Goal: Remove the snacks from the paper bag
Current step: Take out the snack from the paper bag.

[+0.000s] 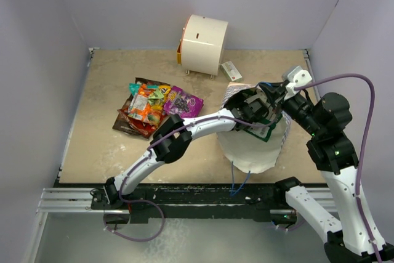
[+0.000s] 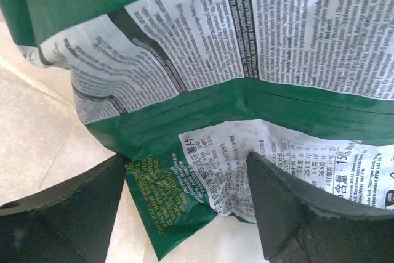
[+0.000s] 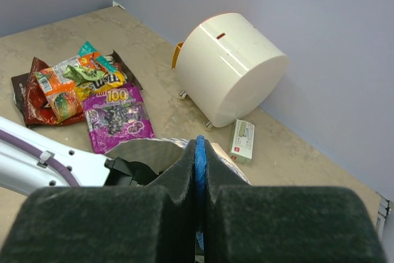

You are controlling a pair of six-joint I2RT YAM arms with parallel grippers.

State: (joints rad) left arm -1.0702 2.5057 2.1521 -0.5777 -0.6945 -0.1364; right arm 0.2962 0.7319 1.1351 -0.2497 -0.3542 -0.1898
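1. Top external view, far left of the tabletop [image 1: 98,90]: a heap of snacks lies outside the bag; the dark brown chips bag [image 1: 130,122] is at the bottom; the orange packet [image 1: 143,104] rests on top of it; the teal packet [image 1: 134,87] shows at the heap's far edge; the purple packet [image 1: 183,101] lies on its right side.
2. Behind the heap and to its right, against the back wall, the white cylindrical appliance [image 1: 205,44] lies on its side; the small white box [image 1: 231,69] sits just beside it on the right.
3. Right of centre, the paper bag [image 1: 249,155] is held up by its back handle with its mouth open upward and toward the near edge; a blue string trails over the near edge.
4. The left arm [image 1: 184,130] stretches from the near left across to the bag's mouth; the left gripper [image 2: 186,158] has its jaws spread, one finger either side of the lower corner of the green-and-white packet [image 2: 246,60]; whether the pads touch it I cannot tell; the packet is at the bag's mouth, pale paper beneath it.
5. Furthest right, the right gripper [image 3: 198,146] is above the bag's mouth; its jaws are pressed together, pinching the blue string handle [image 3: 199,183].
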